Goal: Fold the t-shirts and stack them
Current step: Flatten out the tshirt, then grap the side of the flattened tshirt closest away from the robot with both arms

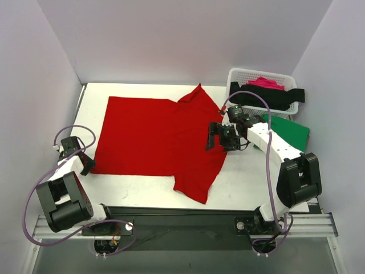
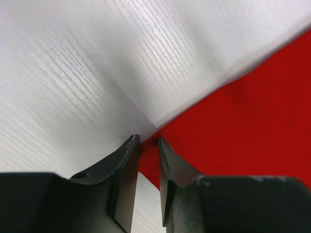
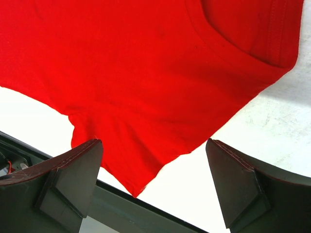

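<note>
My left jaws stand nearly closed at the red shirt's (image 1: 154, 134) near-left corner on the tabletop (image 1: 239, 182); grip: cannot tell. My right jaws are released wide over its right side.

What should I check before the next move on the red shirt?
1. Red shirt spread out: ok.
2. Left gripper at the shirt's near left corner: ok, the corner sits at its fingertips.
3. Left grip on that corner: cannot tell; the jaws are narrow, but a gap shows.
4. Right gripper open: ok, jaws wide above the shirt's right side.
5. Green shirt clear of the fold: ok, it lies apart beside the basket.
</note>
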You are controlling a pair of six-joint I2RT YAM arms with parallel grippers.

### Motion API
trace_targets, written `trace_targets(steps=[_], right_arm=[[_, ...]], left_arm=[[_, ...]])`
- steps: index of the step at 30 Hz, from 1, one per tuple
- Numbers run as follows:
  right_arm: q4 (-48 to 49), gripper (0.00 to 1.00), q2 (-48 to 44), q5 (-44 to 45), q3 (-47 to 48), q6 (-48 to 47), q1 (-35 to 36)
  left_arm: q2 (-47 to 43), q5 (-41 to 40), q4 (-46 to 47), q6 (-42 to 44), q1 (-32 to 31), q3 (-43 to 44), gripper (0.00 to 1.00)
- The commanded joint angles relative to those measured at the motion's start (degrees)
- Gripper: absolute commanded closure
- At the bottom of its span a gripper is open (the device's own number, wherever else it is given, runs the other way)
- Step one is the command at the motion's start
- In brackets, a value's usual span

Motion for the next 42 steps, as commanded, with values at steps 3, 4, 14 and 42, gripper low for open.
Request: trace_targets(steps=[3,4,14,42], right_arm=[[-1.65,0.09,-1.03,-0.54,-0.59,-0.55,-0.59],[-1.65,0.09,-1.03,-0.63,-0.68,-0.64,-0.68],[-2.18,0.09,-1.21,-0.54,-0.50,-0.99,-0.85],[-10.44,0.30,-12.28,2.97,-17.20,1.90,13.81]], left_arm=[[-0.85,3.06,-1.32,0.34,-0.63,-1.20,0.74],[-0.94,3.68,-1.06,0.34,-0.63,-1.38,0.78],[-3.22,6.76,-2.45,1.75,-1.07,-1.38,1.00],[-7.80,-1.23,-12.74,2.36,-5.20,4.68,1.00]])
